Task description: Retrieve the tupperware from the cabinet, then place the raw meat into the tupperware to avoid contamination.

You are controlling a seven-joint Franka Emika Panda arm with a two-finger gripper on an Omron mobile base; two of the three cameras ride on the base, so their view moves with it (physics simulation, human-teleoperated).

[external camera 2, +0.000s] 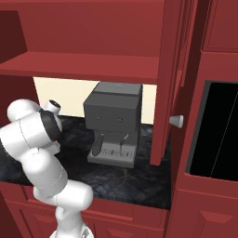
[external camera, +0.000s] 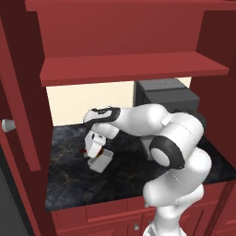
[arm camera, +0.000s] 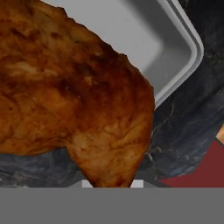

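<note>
Tupperware (external camera: 100, 162) stood out of the cabinet (external camera: 124, 69) and on the dark marbled worktop (external camera: 69, 179), so the retrieval part of the task appeared complete. The raw meat (arm camera: 74, 92) was held in the claw (external camera: 94, 150), whose jaws were drawn narrow about it; in the hand view the piece loomed close to the lens, with the grey-white tub's rim and floor (arm camera: 175, 48) showing beyond and partly beneath it. From the left base view the claw hung low, directly over or at the edge of the tub; whether the meat already touched the tub's floor could not be told. Judged remaining: bringing the meat squarely over the tub, releasing it and withdrawing. A dark grey coffee machine (external camera 2: 114, 123) stood on the worktop to the right of the working spot, near the arm's elbow yet apart from the tub. An open cabinet door (external camera 2: 169, 83) with a round silver knob (external camera 2: 175, 121) hung on the right side, and another door (external camera: 18, 92) on the left. Neither appeared to obstruct the drop. The tub's small size left little margin for a misplaced release.
</note>
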